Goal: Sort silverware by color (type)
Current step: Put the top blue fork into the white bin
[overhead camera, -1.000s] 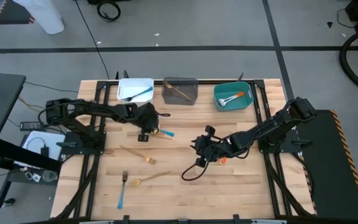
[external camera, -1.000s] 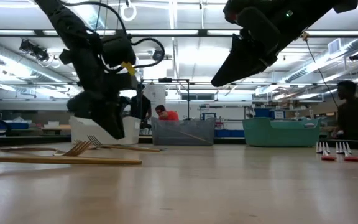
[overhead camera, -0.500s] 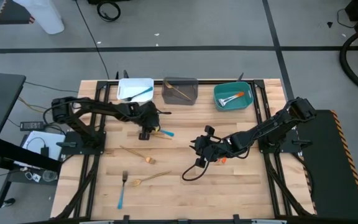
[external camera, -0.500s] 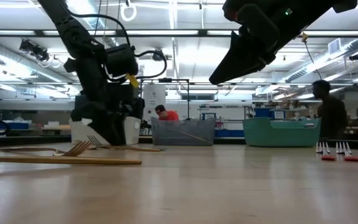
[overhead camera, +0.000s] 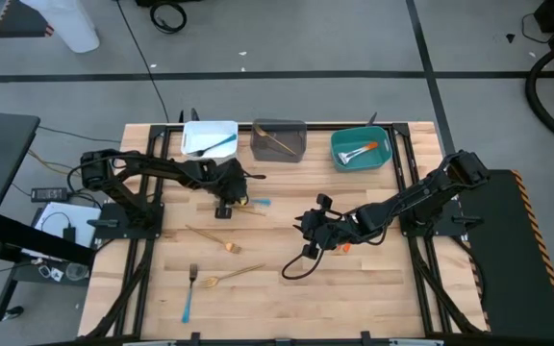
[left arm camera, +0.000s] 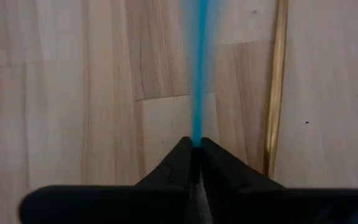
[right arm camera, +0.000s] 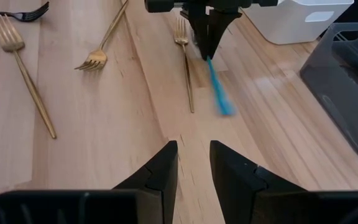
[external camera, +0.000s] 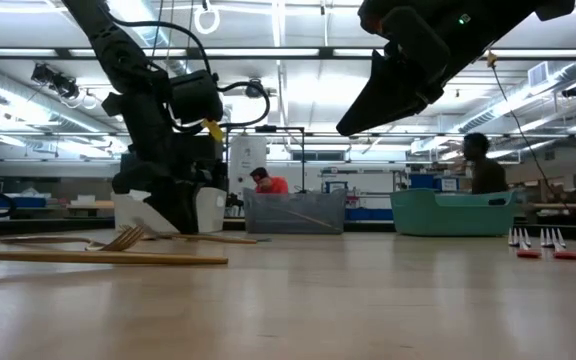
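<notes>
My left gripper (overhead camera: 227,199) is down at the table's left middle, shut on a blue-handled utensil (overhead camera: 260,203). A gold fork (left arm camera: 275,87) lies flat beside it. My right gripper (overhead camera: 310,231) hangs open above the table's middle, touching nothing. Two orange-handled forks (external camera: 538,243) lie on the table under the right arm. More gold forks (overhead camera: 214,237) (overhead camera: 234,274) and a blue-handled fork (overhead camera: 189,293) lie flat toward the near left. One blue-handled utensil lies in the white bin (overhead camera: 193,130), a gold one in the grey bin (overhead camera: 296,127), and some silverware in the teal bin (overhead camera: 383,154). My left gripper pinches the utensil's blue handle (left arm camera: 196,134) between its two fingers, coming from above and pointing down. The fingers lie along the handle, which sticks out past the fingertips (right arm camera: 205,45) and slants down toward the table. The gripper hides the utensil's head end.
The three bins stand in a row along the far edge. A black cable (overhead camera: 296,267) loops on the table below the right gripper. Bare wood shows at the near right. People move in the room beyond the table.
My left gripper has come down onto the blue-handled utensil at the table's left middle. The silver tines that showed beside it in the low view no longer show there. A person in the room behind has walked leftward.
</notes>
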Tool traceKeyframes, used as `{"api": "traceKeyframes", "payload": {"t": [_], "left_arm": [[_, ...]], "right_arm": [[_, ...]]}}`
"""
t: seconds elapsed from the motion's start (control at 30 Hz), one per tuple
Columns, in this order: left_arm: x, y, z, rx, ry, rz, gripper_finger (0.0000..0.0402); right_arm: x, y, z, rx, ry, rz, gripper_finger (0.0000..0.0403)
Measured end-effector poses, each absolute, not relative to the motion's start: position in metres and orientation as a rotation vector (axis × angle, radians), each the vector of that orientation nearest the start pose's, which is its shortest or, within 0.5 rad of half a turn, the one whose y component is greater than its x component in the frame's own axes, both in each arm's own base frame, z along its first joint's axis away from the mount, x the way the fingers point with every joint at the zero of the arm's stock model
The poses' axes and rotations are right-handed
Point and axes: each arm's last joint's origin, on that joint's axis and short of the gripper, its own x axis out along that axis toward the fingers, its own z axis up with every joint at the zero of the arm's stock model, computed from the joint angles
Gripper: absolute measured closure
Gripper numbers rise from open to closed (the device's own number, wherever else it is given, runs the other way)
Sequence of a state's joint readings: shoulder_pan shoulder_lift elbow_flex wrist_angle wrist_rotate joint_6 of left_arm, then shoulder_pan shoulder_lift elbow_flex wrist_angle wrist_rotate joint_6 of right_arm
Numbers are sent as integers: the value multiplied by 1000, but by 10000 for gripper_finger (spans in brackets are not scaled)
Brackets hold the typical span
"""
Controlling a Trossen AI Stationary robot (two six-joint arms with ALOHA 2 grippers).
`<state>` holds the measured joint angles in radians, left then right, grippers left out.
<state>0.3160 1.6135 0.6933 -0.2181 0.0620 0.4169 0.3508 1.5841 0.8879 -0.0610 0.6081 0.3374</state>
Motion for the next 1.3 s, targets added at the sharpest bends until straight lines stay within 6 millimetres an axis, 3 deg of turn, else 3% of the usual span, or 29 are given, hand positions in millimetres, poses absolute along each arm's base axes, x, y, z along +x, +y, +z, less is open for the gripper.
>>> {"api": "traceKeyframes", "payload": {"t": [0.27, 0.53, 0.9, 1.3], "left_arm": [[251, 78, 130, 215, 1163, 55, 384], [244, 88, 163, 281, 1090, 239, 385], [221, 120, 206, 332, 950, 576, 385], [190, 172, 212, 337, 971, 779, 385]], "right_arm": [[303, 93, 193, -28, 621, -353, 298], [303, 93, 193, -27, 622, -354, 298], [303, 93, 193, -30, 625, -354, 298], [303, 93, 193, -31, 625, -354, 298]]}}
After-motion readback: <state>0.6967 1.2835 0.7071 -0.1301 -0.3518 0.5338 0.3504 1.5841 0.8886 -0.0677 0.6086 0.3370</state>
